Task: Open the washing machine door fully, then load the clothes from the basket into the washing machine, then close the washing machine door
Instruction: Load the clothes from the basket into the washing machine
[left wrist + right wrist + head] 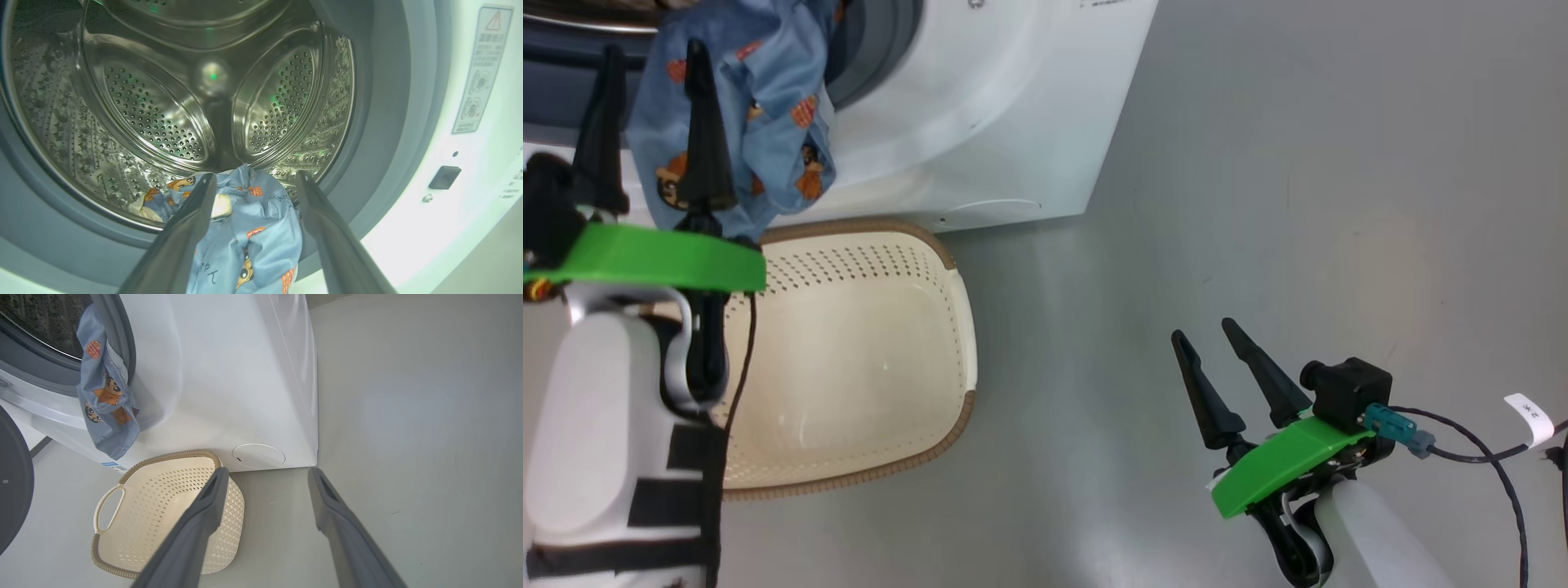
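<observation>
The white washing machine (980, 106) stands with its steel drum (163, 114) open. The black washing machine door (14, 482) is swung out at the left edge of the right wrist view. The light blue bear-print clothes (760, 122) drape over the grey gasket lip, partly inside the drum and partly hanging down the front (106, 396). My left gripper (654, 47) is open at the drum mouth, and the clothes (253, 228) lie between and below its spread fingers, unpinched. The cream basket (964, 327) sits on the floor below, its inside bare. My right gripper (1205, 329) is open over the floor.
Grey floor (1298, 204) stretches to the right of the washing machine and the basket (106, 498). A round service cover (258, 456) sits low on the machine's front. A black cable with a white tag (1531, 418) trails from my right wrist.
</observation>
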You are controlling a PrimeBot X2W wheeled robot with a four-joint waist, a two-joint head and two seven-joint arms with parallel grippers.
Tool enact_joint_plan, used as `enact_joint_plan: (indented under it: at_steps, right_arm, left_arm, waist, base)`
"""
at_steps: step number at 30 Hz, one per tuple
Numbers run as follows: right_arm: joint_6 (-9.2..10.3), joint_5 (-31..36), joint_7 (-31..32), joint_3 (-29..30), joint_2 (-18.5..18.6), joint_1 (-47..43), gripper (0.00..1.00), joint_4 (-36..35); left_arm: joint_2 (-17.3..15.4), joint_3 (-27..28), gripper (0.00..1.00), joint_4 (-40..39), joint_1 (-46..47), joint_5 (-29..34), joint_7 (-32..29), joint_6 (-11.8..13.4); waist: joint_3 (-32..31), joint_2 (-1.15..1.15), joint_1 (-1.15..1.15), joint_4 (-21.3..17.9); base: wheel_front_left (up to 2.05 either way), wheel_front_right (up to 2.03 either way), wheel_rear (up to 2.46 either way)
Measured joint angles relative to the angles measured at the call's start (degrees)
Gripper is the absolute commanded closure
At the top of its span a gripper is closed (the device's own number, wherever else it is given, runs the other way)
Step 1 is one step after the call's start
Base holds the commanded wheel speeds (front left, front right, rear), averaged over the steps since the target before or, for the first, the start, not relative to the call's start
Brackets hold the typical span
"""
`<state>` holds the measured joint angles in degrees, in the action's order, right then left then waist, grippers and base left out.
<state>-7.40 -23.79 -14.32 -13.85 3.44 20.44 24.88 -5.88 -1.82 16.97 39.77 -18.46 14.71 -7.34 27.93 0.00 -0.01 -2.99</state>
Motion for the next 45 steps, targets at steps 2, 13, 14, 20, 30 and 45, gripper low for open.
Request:
enact_joint_plan:
  at_steps: [2, 13, 14, 20, 30, 45]
  right_arm:
    - [0.00, 0.0, 0.0, 0.0, 0.0, -0.3, 0.00, 0.0]
    - [0.00, 0.0, 0.0, -0.1, 0.0, -0.7, 0.00, -0.2]
    - [0.00, 0.0, 0.0, 0.0, 0.0, -0.8, 0.00, -0.2]
    - [0.00, 0.0, 0.0, -0.1, 0.0, -1.9, 0.00, -0.5]
    - [0.00, 0.0, 0.0, -0.1, 0.0, -3.0, 0.00, -0.5]
    - [0.00, 1.0, 0.0, 0.0, 0.0, -4.3, 0.00, -1.2]
  left_arm:
    - [0.1, 0.7, 0.00, -1.2, -2.0, 0.0, 0.0, 0.0]
    - [1.3, 3.0, 0.00, -7.4, -12.8, -0.2, 0.0, 0.0]
    - [1.4, 3.1, 0.00, -7.8, -13.6, -0.1, 0.0, 0.0]
    - [2.3, 3.7, 0.00, -8.8, -18.4, 0.1, 0.0, 0.0]
    - [3.5, 7.4, 0.00, -11.0, -27.6, 1.4, 0.0, 0.0]
    - [3.7, 7.9, 0.00, -10.1, -37.1, 2.3, 0.0, 0.1]
  waist:
    - [-0.8, 0.00, 0.00, 0.2]
    - [-4.3, 0.00, 0.01, 0.5]
    - [-4.6, 0.00, 0.01, 0.5]
    - [-5.9, 0.00, 0.00, 0.5]
    - [-9.5, 0.00, 0.00, 0.4]
    - [-14.4, 0.00, 0.01, 0.7]
  base:
    - [0.00, 0.00, 0.00]
    - [0.00, 0.00, 0.00]
    - [0.00, 0.00, 0.00]
    - [0.00, 0.00, 0.00]
    - [0.00, 0.00, 0.00]
    - [0.00, 0.00, 0.00]
